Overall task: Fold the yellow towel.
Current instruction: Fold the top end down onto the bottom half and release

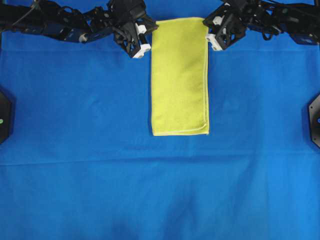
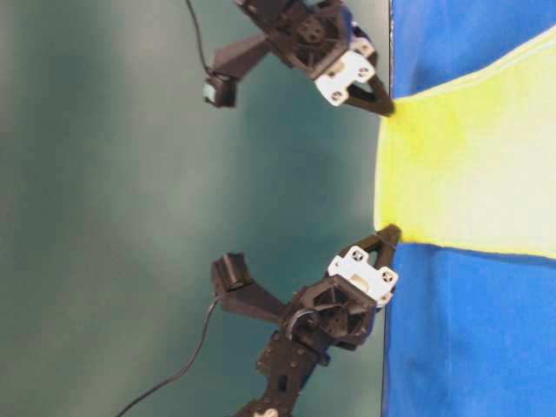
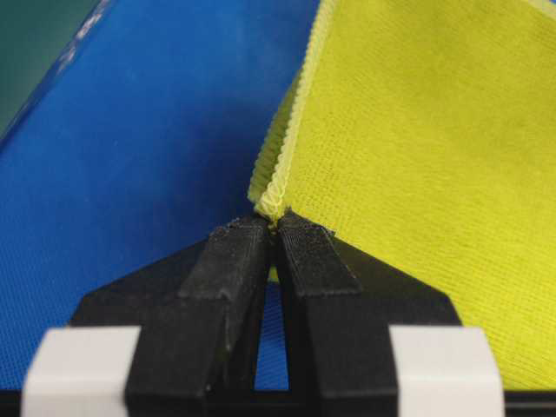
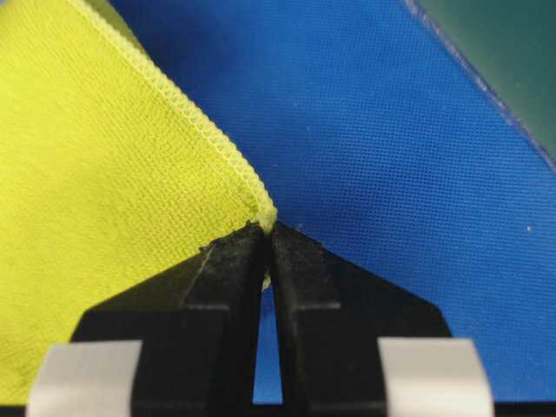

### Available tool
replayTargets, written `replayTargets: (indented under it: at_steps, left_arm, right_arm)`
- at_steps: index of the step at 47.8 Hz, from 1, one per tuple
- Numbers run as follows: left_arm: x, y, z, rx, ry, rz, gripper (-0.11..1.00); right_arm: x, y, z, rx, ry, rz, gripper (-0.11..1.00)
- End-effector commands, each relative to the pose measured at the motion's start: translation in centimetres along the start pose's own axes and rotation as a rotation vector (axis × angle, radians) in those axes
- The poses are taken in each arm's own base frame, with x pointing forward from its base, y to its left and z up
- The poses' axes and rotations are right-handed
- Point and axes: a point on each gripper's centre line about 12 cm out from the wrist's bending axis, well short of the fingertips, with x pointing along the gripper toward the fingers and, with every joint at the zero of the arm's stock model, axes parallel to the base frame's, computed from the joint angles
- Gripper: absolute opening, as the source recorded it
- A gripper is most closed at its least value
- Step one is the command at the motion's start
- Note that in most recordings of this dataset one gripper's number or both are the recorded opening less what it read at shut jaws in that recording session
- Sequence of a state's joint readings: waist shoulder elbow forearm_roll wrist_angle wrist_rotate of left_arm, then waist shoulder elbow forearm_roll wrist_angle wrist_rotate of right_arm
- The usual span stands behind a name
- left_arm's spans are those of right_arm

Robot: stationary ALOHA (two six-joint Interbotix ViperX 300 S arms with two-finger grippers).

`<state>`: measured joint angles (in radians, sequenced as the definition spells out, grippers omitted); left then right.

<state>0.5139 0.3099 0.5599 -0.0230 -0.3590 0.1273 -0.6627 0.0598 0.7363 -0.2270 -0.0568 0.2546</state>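
**Both grippers pinch the towel's far corners**

Your left gripper (image 3: 274, 228) is clamped tight on a corner of the towel (image 3: 417, 174). In the left wrist view the two black fingers (image 3: 230, 261) meet at their tips, and the pale stitched hem (image 3: 291, 143) runs straight up out of the pinch. At that corner you can see two layers of cloth, one behind the other. The towel spreads up and to the right from the tips; the blue cloth (image 3: 148, 174) lies to the left and below.

Your right gripper (image 4: 265, 230) has the same hold on the other corner. Its fingers (image 4: 300, 261) close on the very point where the hem (image 4: 187, 113) ends, with the towel (image 4: 104, 200) fanning out to the upper left and the blue cloth (image 4: 373, 130) filling the right side.

From overhead, your left gripper (image 1: 148, 41) sits at the towel's top left corner and your right gripper (image 1: 210, 31) at its top right, both near the far edge of the table. The towel (image 1: 179, 80) is a tall, narrow rectangle, already folded, lying in the middle of the blue cloth (image 1: 75, 125). Its long edges run away from the grippers and its near end lies flat, with the hem showing along the right and bottom edges.

In the table-level view the end between the two grippers (image 2: 387, 106) (image 2: 391, 233) is raised off the blue cloth (image 2: 460, 347) and stretched taut, while the rest of the towel (image 2: 469, 174) slopes away from them.
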Motion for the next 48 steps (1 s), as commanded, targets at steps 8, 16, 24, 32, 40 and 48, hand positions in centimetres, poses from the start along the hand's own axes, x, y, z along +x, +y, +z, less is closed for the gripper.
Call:
replayTargets:
  at_steps: [8,16,24,32,40,48]
  left_arm:
    - [-3.6,-2.4,3.5,0.042,-0.084,-0.049,0.02]
    - [-5.4,-5.7,3.0,0.072,-0.072,-0.124,0.02]
    - [-7.1,-9.8,1.2,0.095,-0.021,-0.219,0.02]
    - [-8.5,-14.1,0.2,0.116,0.011,-0.322,0.02]
    - [-9.7,-17.8,-0.6,0.139,0.048,-0.404,0.02]
    - [-10.8,-20.5,-1.7,0.162,0.08,-0.467,0.02]
  right_arm:
    - [-4.2,2.5,1.7,-0.01,-0.078,0.047,0.04]
    - [-5.9,4.9,0.5,-0.024,-0.075,0.107,0.04]
    - [-6.9,7.9,-1.5,-0.043,-0.039,0.181,0.04]
    - [-7.7,10.9,-3.0,-0.079,0.004,0.251,0.04]
    - [-8.3,13.2,-4.7,-0.117,0.067,0.301,0.04]
    - [-8.6,14.8,-6.7,-0.124,0.121,0.337,0.04]
